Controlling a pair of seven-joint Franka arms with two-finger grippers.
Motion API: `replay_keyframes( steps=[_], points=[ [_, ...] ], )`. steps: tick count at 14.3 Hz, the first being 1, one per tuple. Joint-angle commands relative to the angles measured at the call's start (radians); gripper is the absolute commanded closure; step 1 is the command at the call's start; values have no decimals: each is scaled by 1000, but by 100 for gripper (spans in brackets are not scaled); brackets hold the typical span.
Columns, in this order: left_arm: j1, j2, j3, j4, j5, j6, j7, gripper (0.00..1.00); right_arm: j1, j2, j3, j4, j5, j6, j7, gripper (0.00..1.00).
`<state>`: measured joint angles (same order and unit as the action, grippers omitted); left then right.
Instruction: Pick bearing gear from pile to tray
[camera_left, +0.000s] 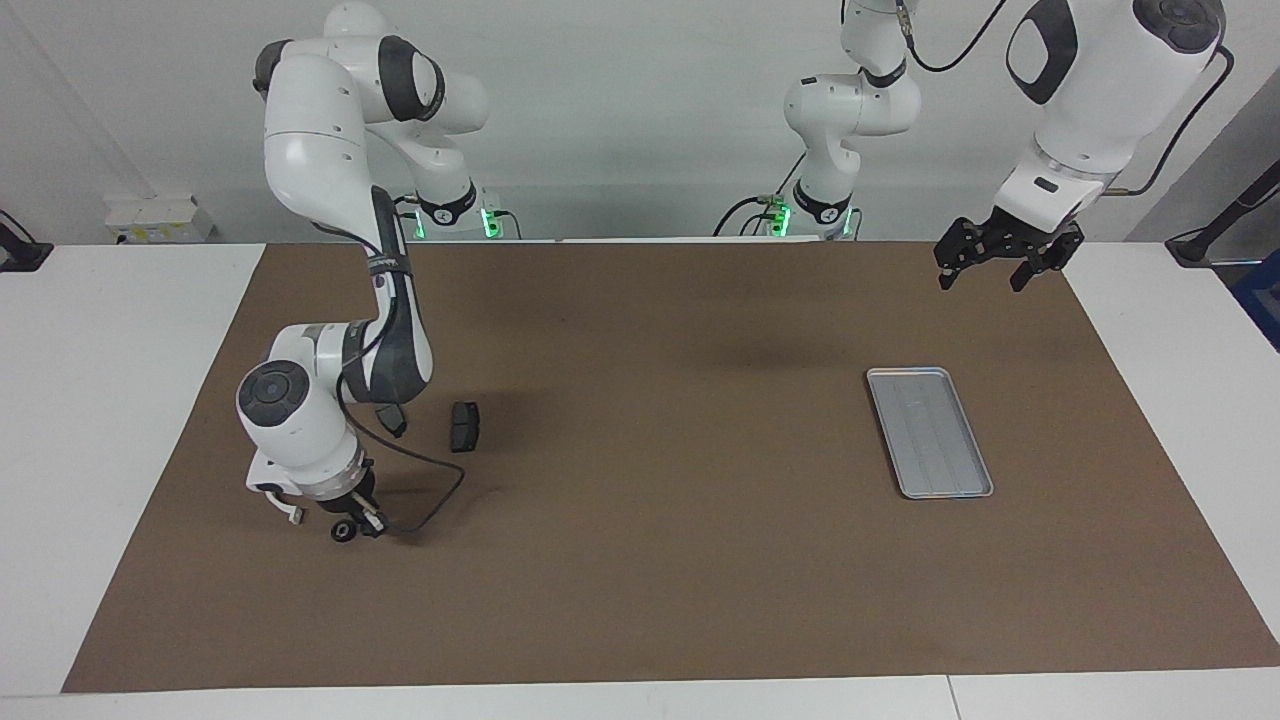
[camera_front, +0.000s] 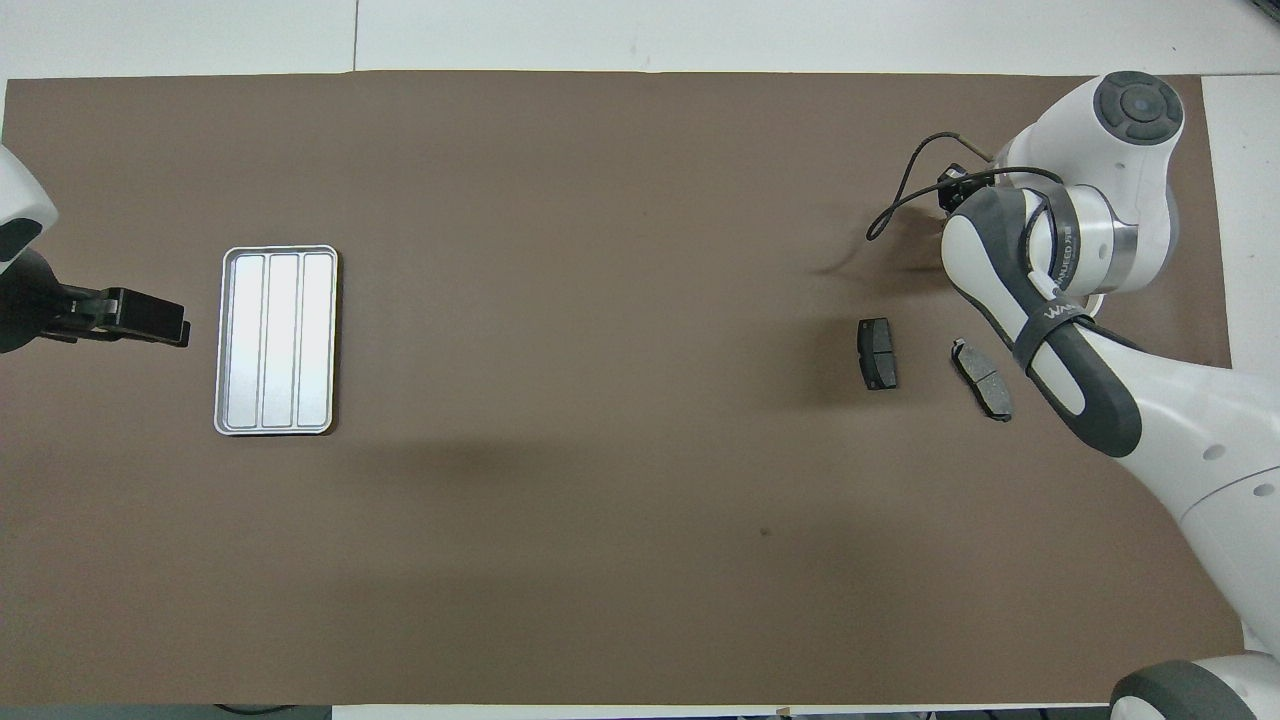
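our right pincer (camera_left: 355, 520) is down at the worktop (camera_left: 640, 560) at the right arm's end, right on the small black round piece (camera_left: 343, 531) that we take for the bearing gear. we cannot tell whether its fingers have pressed together on the piece or are spread around it; the wrist hides them from above. the two brake pads (camera_front: 878, 353) lie nearer to the robots than the gear and well apart from it, so they should not interfere. the white bracket (camera_left: 285, 508) sits just beside the pincer, and that is the thing to avoid snagging. to do this well, we should make sure the round piece is squeezed firmly, then lift straight up before crossing to the tray (camera_left: 929, 432), which lies toward the left arm's end. our left pincer (camera_left: 993, 268) waits, spread, over the worktop near the tray.
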<state>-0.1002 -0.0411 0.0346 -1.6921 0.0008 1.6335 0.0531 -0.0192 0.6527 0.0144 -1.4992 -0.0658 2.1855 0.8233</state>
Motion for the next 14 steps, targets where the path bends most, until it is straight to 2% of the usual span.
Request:
replay_keyframes(
  steps=[1,8,14],
  points=[
    [-7,-25,8,-29,-16,16,1,0,-1,27,6,10,3,8,23,100],
    [-7,-25,8,-29,-16,16,1,0,8,13,7,20,-14,-46,22,100],
    [-7,-25,8,-29,-16,14,1,0,21,-94,18,20,-23,-202,11,100]
  ],
)
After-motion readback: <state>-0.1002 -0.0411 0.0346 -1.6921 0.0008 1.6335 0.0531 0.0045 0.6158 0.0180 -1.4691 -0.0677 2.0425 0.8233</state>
